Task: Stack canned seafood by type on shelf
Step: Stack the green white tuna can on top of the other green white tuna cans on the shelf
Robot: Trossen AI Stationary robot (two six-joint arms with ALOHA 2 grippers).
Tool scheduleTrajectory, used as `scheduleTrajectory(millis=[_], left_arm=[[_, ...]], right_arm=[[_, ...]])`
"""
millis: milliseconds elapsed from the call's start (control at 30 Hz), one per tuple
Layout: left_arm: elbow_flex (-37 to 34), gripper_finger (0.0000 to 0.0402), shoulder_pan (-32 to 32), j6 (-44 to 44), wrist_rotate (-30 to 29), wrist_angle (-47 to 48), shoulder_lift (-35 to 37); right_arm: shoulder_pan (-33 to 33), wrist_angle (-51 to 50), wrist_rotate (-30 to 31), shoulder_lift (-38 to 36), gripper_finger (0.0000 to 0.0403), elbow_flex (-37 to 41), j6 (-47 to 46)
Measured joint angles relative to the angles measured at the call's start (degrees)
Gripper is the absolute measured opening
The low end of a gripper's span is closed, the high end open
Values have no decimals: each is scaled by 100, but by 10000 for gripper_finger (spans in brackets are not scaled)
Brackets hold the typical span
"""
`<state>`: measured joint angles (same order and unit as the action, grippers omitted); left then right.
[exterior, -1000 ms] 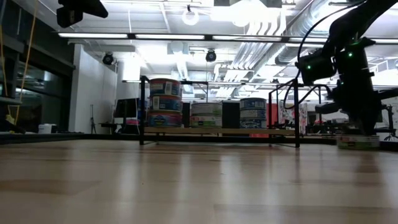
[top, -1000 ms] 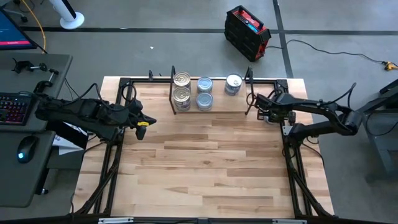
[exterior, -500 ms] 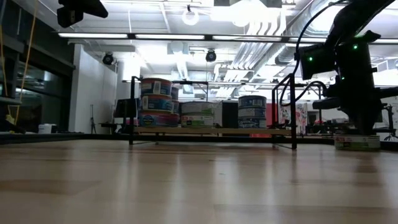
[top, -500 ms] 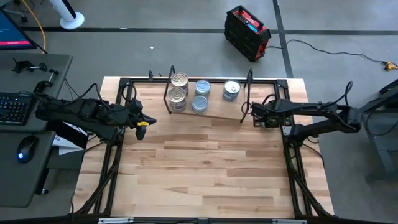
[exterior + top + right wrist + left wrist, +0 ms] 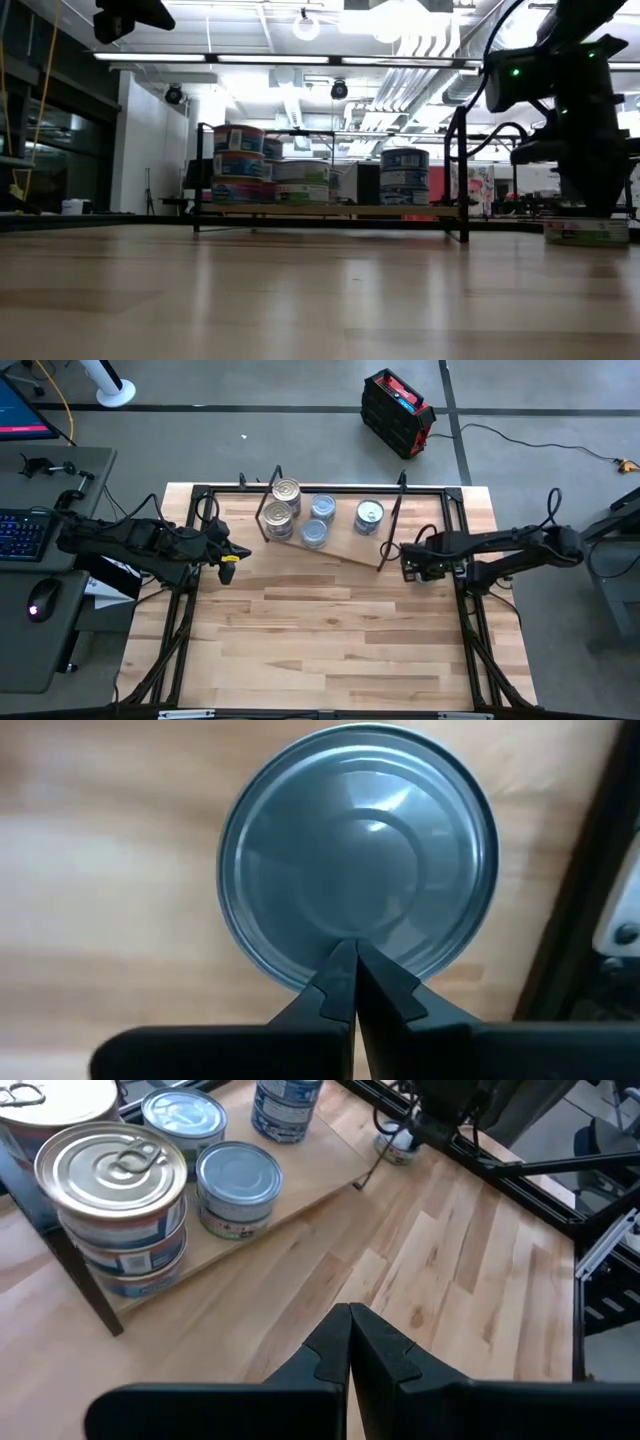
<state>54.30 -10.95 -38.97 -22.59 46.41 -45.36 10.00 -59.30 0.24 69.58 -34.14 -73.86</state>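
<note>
1. Right now the right hand (image 5: pixel 408 566) sits low over the counter (image 5: pixel 330 630), its fingers pressed together with nothing between them.
2. Directly under that hand's fingertips, in the right wrist view, lies a silver-blue tin (image 5: pixel 358 854) flat on the wood, lid up; whether the tips touch the lid cannot be told. In the low view this tin (image 5: pixel 586 231) rests on the counter beneath the arm.
3. Just beside the right hand stands the shelf (image 5: pixel 345 548), skewed on the counter, its near black wire upright (image 5: pixel 390 535) close to the fingers.
4. On the shelf board, farther from the right hand, stands a single silver-blue tin stack (image 5: pixel 369 515), then two more silver-blue tins (image 5: pixel 318 520), then the gold-lidded stacks (image 5: pixel 282 506) at the far end.
5. Meanwhile the left hand (image 5: pixel 228 566) waits over the counter, apart from the shelf's gold end, fingers shut together and empty (image 5: pixel 350 1342).
6. Ahead of the left hand the gold-lidded stack (image 5: pixel 112 1205) is nearest, the silver-blue tins beyond it.
</note>
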Motion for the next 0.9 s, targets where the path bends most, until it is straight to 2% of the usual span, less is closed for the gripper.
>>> scheduleTrajectory(millis=[267, 500, 733, 900], left_arm=[[0, 0, 0, 298, -2, -1, 0], [0, 0, -1, 423, -2, -2, 0], [0, 0, 1, 430, -2, 0, 0], [0, 0, 1, 429, -2, 0, 0]], right_arm=[[-1033, 21, -669, 4, 0, 6, 512], [-1855, 27, -1581, 17, 0, 25, 657], [-2758, 367, -2152, 22, 0, 38, -73], [-3384, 1400, -2021, 51, 0, 36, -752]])
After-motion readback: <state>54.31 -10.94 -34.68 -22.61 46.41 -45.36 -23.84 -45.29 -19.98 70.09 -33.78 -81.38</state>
